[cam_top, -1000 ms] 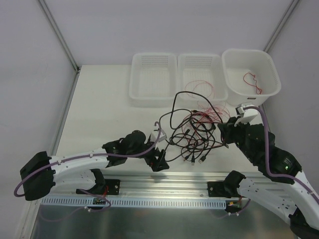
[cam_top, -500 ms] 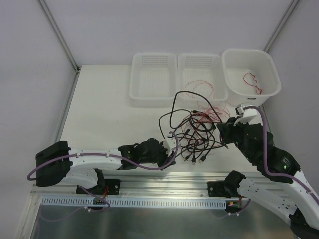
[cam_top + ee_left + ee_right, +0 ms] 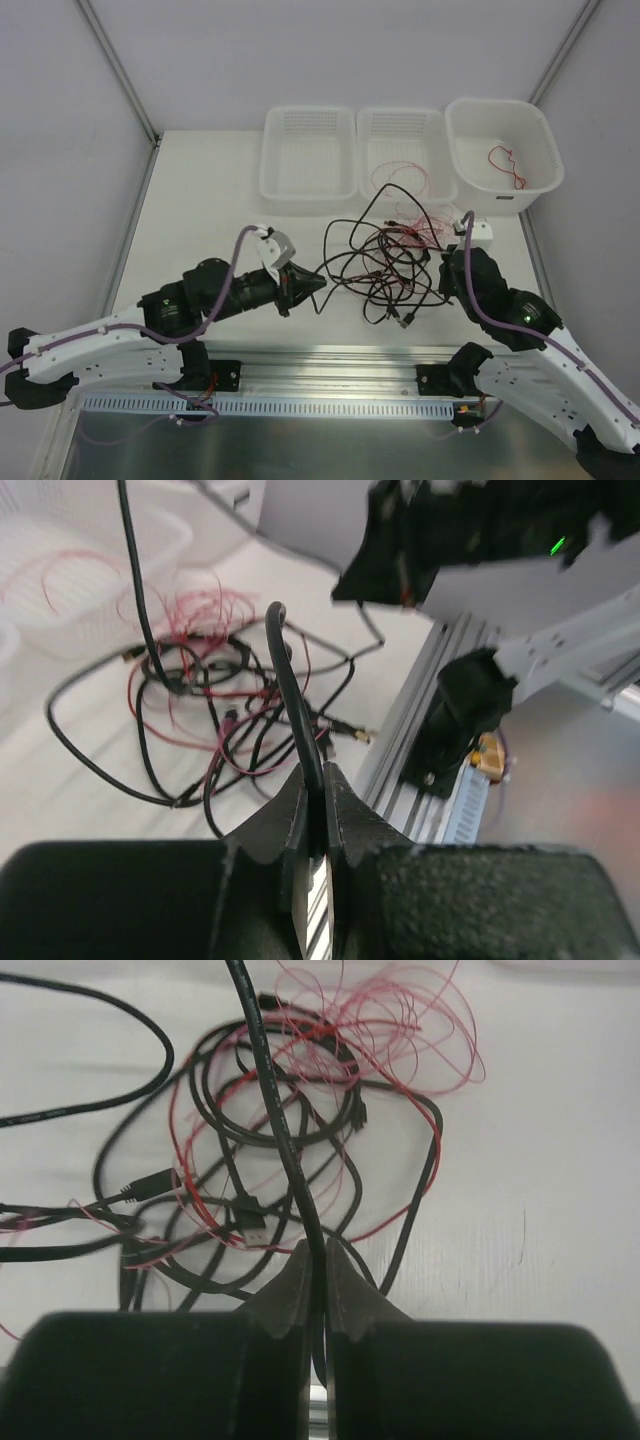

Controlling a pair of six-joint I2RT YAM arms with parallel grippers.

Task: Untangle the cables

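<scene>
Black cables (image 3: 292, 690) have a smooth, faintly glossy sheath; red wires (image 3: 395, 1000) are thin and shiny. The table (image 3: 200, 220) is matt white, the baskets (image 3: 305, 192) white plastic, the rail (image 3: 330, 365) brushed metal.

Tangled cables (image 3: 392, 262): black cords with small plug ends mixed with thin red wires, one loose heap, right of tabletop (image 3: 200, 200) centre, toward near edge.

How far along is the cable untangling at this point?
Done: one red wire lies in the right tub, and a second red wire in the middle basket.
In hand: the left tool is shut on a black cable, the right tool on a black strand.
Left: most of it. The tangle of black and red sits knotted on the table.
</scene>
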